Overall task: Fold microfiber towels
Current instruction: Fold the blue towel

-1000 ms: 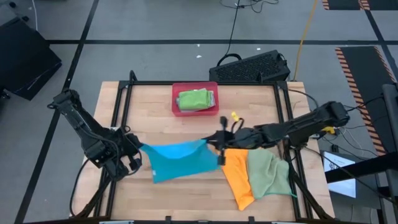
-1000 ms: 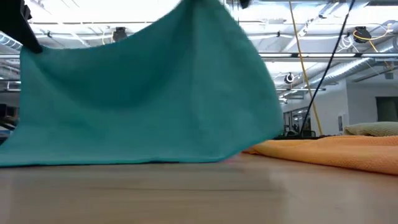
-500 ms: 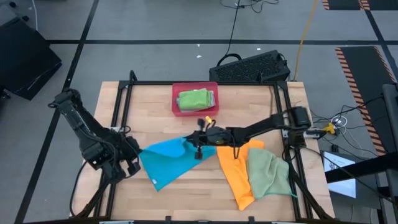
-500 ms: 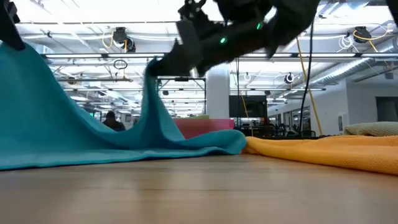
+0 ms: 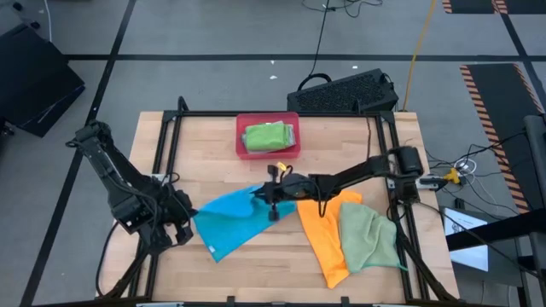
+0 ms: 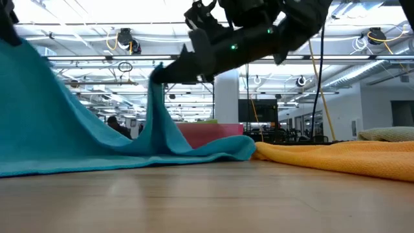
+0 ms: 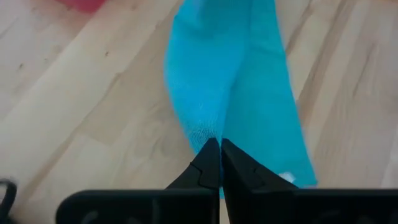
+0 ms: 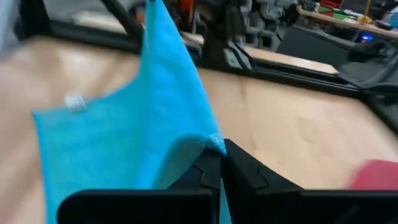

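A grey floor crossed by taped lines surrounds the wooden table (image 5: 213, 141), with a black case (image 5: 345, 91) behind it. On the wood, the blue towel (image 5: 229, 218) stretches between the left gripper (image 5: 181, 223) and right gripper (image 5: 270, 198), each pinching a corner. Beside it lie the orange towel (image 5: 324, 239) and light green towel (image 5: 368, 239). A folded green towel (image 5: 268, 136) rests in the pink tray (image 5: 241, 128).
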Robot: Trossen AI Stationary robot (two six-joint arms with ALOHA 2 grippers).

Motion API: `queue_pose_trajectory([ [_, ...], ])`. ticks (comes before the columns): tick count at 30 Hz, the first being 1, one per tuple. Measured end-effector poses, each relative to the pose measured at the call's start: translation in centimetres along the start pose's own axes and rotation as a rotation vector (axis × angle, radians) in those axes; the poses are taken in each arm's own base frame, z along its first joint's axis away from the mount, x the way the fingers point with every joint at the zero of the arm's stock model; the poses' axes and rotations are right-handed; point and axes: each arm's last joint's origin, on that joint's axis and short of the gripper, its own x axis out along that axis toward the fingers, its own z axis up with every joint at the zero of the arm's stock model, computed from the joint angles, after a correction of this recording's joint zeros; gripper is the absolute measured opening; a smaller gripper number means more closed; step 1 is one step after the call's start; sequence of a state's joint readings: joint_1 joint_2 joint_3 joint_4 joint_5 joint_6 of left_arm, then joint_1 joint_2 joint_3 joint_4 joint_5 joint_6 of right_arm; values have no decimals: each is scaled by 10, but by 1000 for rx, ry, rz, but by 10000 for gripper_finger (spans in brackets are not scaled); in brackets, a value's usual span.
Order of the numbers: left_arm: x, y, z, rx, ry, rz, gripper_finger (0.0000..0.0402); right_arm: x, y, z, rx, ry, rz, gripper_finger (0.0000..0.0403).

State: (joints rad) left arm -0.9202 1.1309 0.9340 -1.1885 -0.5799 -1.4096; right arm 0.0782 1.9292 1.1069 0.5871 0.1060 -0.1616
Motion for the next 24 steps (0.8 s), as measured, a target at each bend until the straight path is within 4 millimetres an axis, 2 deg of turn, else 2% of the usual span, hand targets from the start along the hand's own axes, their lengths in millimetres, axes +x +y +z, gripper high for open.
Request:
queue_pose_trajectory([
  [6,-1,13,-10,-114,131,168,4,-28,-26,20,-173,157,-202,2],
  [8,-1,14,-11,-147,131,182,4,-37,-34,28,-216,157,-250,2],
  [11,-1,14,-10,-172,96,180,6,-44,-42,30,-238,147,-271,2],
  [16,1,14,-9,-222,91,208,5,-41,-48,17,-203,155,-288,2],
  [20,0,18,-16,-250,221,286,3,-45,-46,-9,-199,229,-273,2],
  [24,-3,22,-18,-250,217,329,5,-52,-45,-15,-166,210,-280,2],
])
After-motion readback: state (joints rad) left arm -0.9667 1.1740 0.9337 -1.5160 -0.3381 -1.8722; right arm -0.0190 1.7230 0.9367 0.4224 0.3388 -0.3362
